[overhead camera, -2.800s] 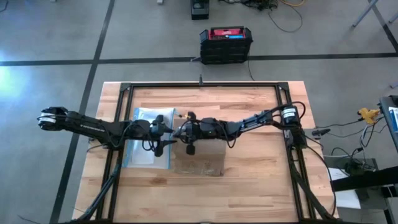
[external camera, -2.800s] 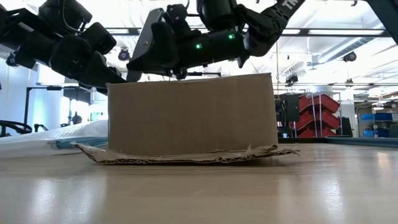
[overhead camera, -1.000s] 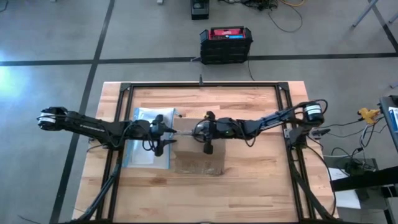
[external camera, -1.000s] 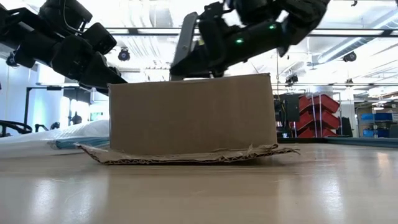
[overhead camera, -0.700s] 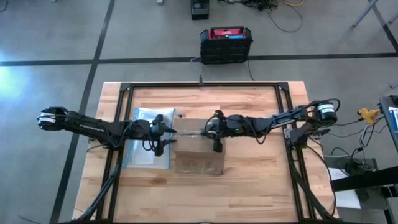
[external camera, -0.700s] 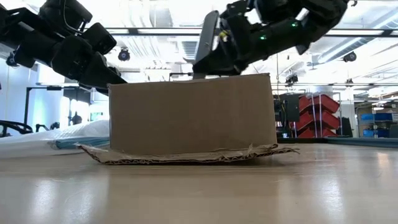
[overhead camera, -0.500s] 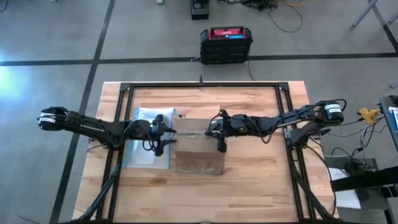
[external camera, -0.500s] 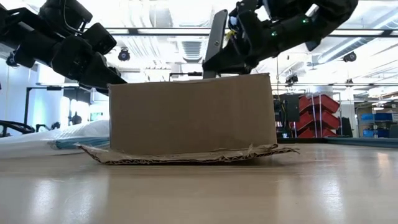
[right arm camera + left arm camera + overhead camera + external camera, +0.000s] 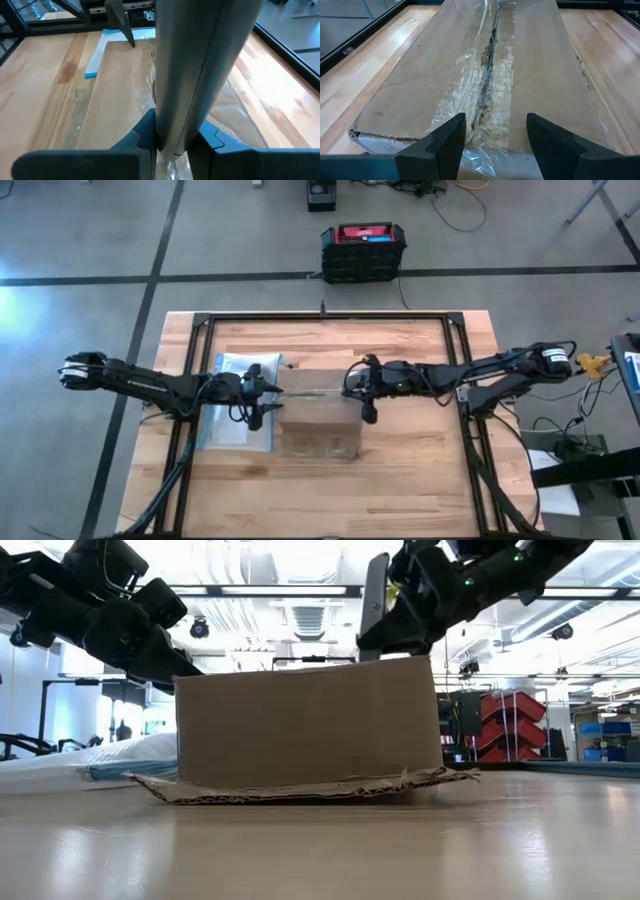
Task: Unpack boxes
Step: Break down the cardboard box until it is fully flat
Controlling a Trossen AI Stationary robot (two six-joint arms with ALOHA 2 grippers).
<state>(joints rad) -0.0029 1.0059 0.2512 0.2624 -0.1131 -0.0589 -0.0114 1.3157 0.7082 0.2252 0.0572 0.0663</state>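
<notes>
— Near the middle of the surface [image 9: 420,480], seen from above, what sits there?
— The box [image 9: 318,432], a taped seam along its top. The left claw [image 9: 272,393] is at the box's left end, the right claw [image 9: 352,387] over its right end. A clear pouch [image 9: 232,395] with a blue edge lies just left of the box.
— And from surface height?
— The box [image 9: 308,722] rests on a torn cardboard flap [image 9: 300,787]; the right claw [image 9: 378,610] is just above its top right edge.
— Left wrist view?
— The left claw [image 9: 496,145] stands half open, empty, its fingers either side of the taped seam [image 9: 487,80].
— Right wrist view?
— The right claw [image 9: 172,137] pinches a grey upright tool [image 9: 195,65] over the tape; what the tool is, I can't tell.
</notes>
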